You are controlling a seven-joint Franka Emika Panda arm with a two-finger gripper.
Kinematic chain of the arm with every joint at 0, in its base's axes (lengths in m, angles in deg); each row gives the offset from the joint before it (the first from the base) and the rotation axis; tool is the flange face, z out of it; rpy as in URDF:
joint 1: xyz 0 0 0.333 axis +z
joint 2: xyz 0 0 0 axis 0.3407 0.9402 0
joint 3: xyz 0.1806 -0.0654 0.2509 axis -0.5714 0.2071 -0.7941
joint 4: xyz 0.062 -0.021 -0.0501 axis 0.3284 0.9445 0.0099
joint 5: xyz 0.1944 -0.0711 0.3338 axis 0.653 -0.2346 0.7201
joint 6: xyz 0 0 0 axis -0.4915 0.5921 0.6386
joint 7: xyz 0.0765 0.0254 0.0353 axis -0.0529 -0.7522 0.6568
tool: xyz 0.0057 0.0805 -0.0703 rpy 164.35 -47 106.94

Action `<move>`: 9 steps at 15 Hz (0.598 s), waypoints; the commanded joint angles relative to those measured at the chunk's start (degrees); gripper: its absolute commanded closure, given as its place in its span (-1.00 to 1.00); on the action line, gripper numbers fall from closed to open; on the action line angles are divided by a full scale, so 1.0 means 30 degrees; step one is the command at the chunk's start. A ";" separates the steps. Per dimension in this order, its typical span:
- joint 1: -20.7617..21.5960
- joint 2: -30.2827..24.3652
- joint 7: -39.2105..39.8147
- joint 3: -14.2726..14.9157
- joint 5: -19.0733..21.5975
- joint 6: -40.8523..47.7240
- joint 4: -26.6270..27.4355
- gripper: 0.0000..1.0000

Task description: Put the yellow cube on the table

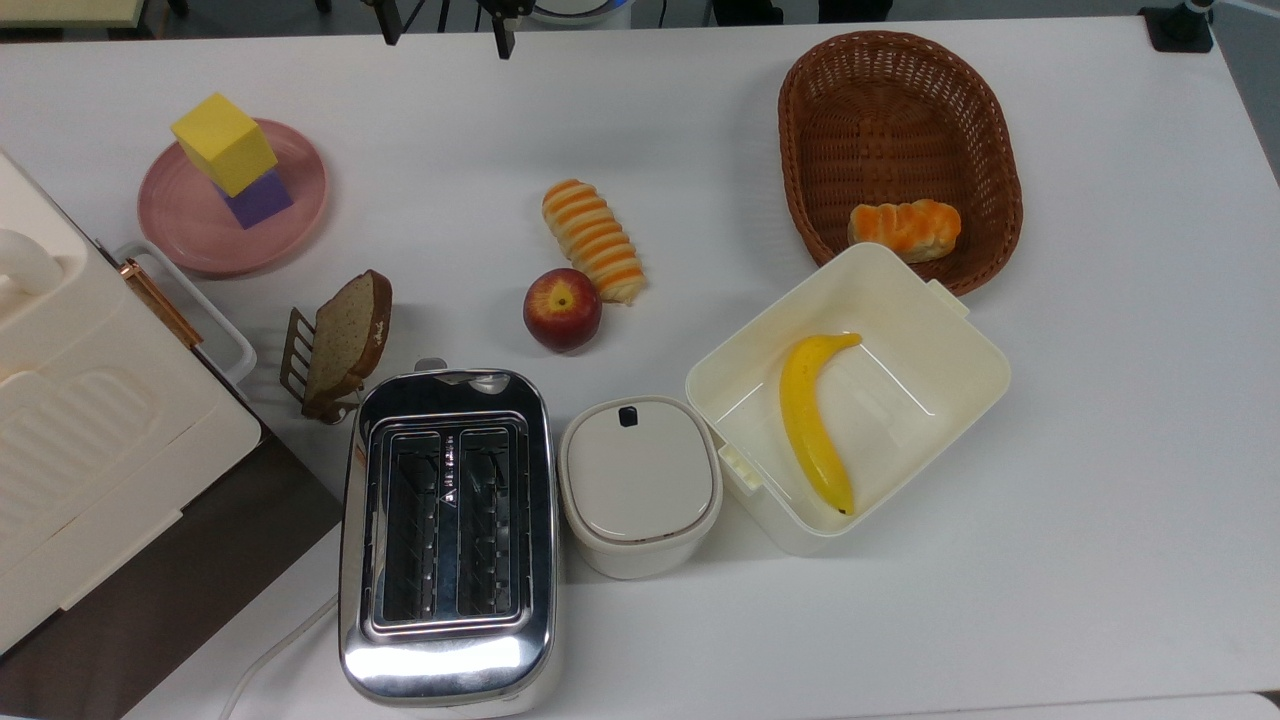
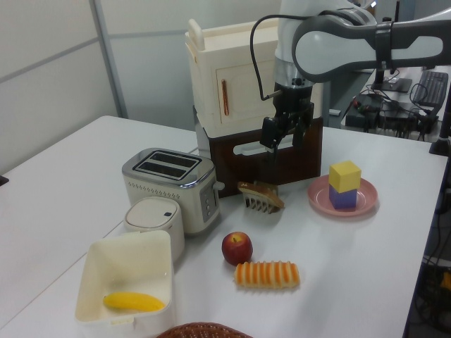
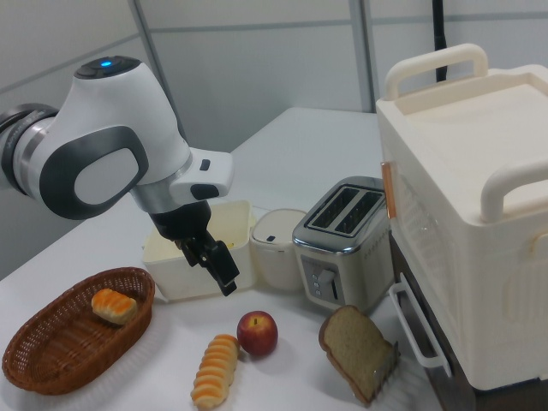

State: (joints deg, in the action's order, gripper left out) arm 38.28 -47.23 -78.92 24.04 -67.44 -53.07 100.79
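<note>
The yellow cube (image 1: 224,143) (image 2: 344,175) sits tilted on top of a purple cube (image 1: 262,200) (image 2: 343,198), and both rest on the round pink plate (image 1: 190,225) (image 2: 317,193) at the top view's left. The white table (image 1: 1100,400) (image 2: 366,267) spreads all around them. My gripper (image 1: 443,28) (image 2: 285,134) (image 3: 210,261) hangs open and empty, high above the table at the top view's upper edge. It is well to the right of the cube in the top view and to its left in the left view.
An apple (image 1: 562,308) and a striped bread roll (image 1: 592,240) lie mid-table. A bread slice in a rack (image 1: 345,340), a toaster (image 1: 448,535), a lidded white pot (image 1: 640,485), a cream box with a banana (image 1: 815,420), a wicker basket (image 1: 900,150) and a large cream cabinet (image 1: 90,420) surround them.
</note>
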 commanded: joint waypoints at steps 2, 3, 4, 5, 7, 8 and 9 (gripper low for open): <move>0.0323 -0.0190 0.0609 0.0298 -0.0013 0.0765 -0.0229 -1.00; 0.0353 -0.0132 0.0610 0.0299 -0.0013 0.0765 -0.0200 -1.00; 0.0353 -0.0132 0.0610 0.0299 -0.0013 0.0765 -0.0113 -1.00; 0.0295 -0.0161 0.0639 0.0299 -0.0013 0.0765 -0.0112 -1.00; 0.0265 -0.0277 0.0669 0.0328 -0.0013 0.0794 -0.0083 -1.00; 0.0236 -0.0278 0.0668 0.0328 -0.0013 0.0794 -0.0054 -1.00; 0.0207 -0.0278 0.0668 0.0357 -0.0013 0.0794 -0.0082 -1.00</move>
State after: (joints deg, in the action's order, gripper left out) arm 38.26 -47.20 -78.11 24.14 -67.44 -52.76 100.80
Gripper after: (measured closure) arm 0.000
